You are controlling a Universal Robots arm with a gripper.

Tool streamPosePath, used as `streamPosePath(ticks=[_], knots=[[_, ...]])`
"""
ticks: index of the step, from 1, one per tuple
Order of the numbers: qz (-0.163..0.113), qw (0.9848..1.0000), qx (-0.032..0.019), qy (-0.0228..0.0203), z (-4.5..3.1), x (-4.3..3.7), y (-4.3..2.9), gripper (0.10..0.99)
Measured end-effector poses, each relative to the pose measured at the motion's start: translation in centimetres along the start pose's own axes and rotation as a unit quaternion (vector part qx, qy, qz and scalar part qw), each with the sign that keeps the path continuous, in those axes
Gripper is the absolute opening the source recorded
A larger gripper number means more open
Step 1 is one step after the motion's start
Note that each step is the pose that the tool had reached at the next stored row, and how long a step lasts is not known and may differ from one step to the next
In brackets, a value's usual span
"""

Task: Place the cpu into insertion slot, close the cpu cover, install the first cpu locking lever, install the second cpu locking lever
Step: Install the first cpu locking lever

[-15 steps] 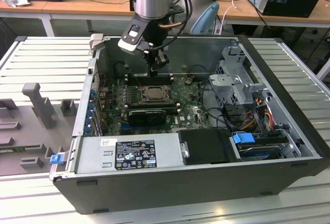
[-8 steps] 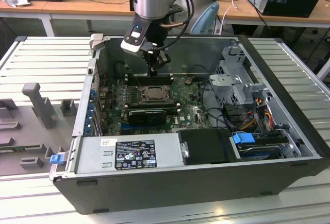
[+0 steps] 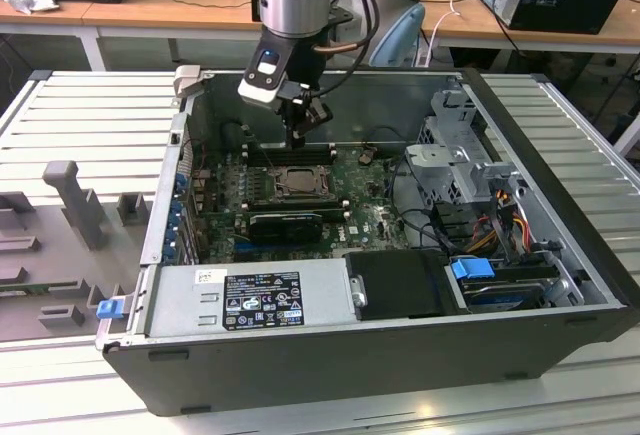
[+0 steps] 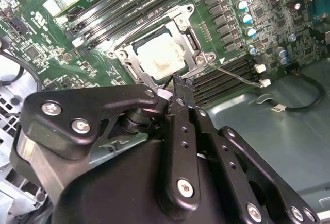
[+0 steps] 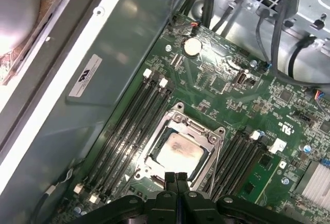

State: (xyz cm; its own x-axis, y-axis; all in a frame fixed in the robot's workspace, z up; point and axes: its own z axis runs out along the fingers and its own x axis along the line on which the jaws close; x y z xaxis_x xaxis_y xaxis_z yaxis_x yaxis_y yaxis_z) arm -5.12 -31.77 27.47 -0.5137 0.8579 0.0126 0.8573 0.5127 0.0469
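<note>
With the cpu (image 5: 178, 149) seated in its slot (image 4: 149, 37) mid-motherboard and the cover (image 5: 198, 126) down, the end effector (image 5: 176, 178), fingers together and empty, hangs beside a thin lever (image 5: 215, 165), apparently to push it.

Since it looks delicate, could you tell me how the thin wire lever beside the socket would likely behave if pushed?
The lever is a thin bare wire, so it probably flexes springily rather than staying stiff. One end seems anchored at the socket, so it should swing, not slide. Its smooth, narrow metal could slip sideways under pressure.
</note>
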Motion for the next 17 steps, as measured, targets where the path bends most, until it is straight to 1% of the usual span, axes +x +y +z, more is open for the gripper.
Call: streamPosePath(ticks=[11, 15, 17], knots=[[-0.035, 0.9994, 0.0004, 0.0017, 0.0, 0.0, 0.0, 0.106], [-0.051, 0.9987, 0.0007, 0.0024, 0.0, 0.0, 0.0, 0.106], [-0.067, 0.9977, 0.0008, 0.0032, 0.0, 0.0, 0.0, 0.106]])
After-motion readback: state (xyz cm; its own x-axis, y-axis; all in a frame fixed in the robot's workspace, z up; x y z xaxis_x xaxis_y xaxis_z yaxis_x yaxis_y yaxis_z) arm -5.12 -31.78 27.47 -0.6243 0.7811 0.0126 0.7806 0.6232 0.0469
